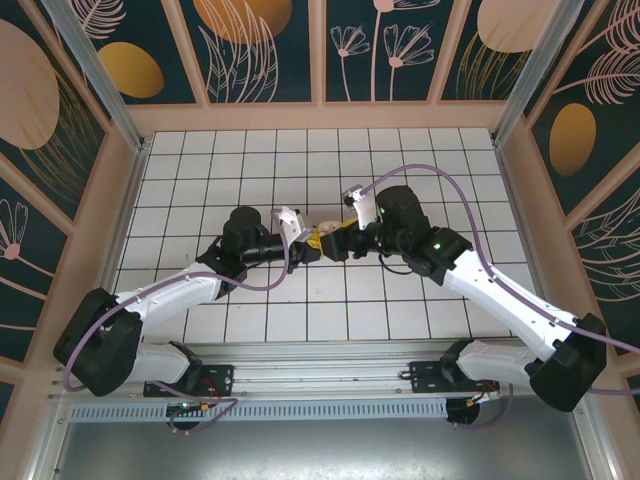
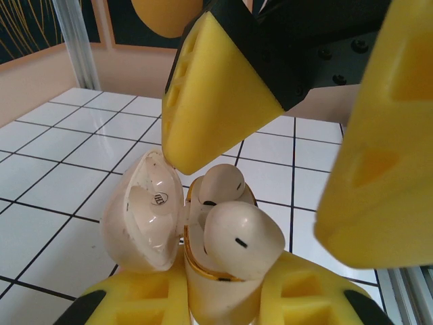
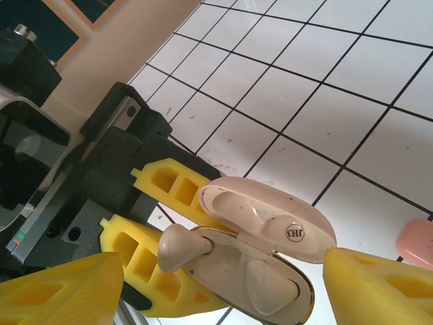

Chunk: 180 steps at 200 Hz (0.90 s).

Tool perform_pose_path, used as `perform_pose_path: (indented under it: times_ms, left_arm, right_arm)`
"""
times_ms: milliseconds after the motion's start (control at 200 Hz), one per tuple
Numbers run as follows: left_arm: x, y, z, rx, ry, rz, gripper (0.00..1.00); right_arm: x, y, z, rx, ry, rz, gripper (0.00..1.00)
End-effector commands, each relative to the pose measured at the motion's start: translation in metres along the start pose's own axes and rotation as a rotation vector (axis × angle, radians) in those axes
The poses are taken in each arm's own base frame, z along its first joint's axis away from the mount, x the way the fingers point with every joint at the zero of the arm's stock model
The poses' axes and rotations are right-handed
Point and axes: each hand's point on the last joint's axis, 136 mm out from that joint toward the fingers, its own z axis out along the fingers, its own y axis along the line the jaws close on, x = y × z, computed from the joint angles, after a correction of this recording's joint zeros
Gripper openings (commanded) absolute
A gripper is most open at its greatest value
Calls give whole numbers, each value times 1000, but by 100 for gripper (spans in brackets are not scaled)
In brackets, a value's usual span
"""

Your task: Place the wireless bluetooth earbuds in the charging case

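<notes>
My left gripper (image 2: 220,308) is shut on the pale charging case (image 2: 203,284) and holds it upright, with the lid (image 2: 139,217) swung open to the left. Two wireless bluetooth earbuds sit in the case. The near earbud (image 2: 243,237) bulges above the rim, and the far earbud (image 2: 220,183) lies behind it. In the right wrist view, one earbud (image 3: 179,247) juts out at the case's left end and the other earbud (image 3: 270,284) lies seated. My right gripper (image 3: 220,291) is open, one finger on each side of the case, touching neither. Both grippers meet mid-table (image 1: 320,242).
A salmon-pink rounded object (image 3: 416,242) lies on the white tiled floor (image 3: 325,88) to the right of the case. Wooden side walls (image 1: 120,200) and metal posts (image 1: 95,70) enclose the tiled area.
</notes>
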Motion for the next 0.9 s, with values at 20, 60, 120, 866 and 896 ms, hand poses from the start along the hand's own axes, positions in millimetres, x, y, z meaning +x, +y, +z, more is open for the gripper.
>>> perform_pose_path:
  times_ms: [20,60,120,866,896]
  left_arm:
    - [-30,-7,-4,30,-78,60,11]
    - [-30,-7,-4,31,-78,60,11]
    - [-30,-7,-4,31,-78,61,11]
    - [-25,0,-2,-3,-58,49,11]
    - [-25,0,-2,-3,-58,48,11]
  right_arm:
    - [6,-16,2,88,40,8,77]
    - [7,-18,2,102,47,9,75]
    - [7,-22,1,121,52,11,73]
    - [-17,9,-46,28,-121,-11,73]
    - [-18,7,-47,37,-131,-7,74]
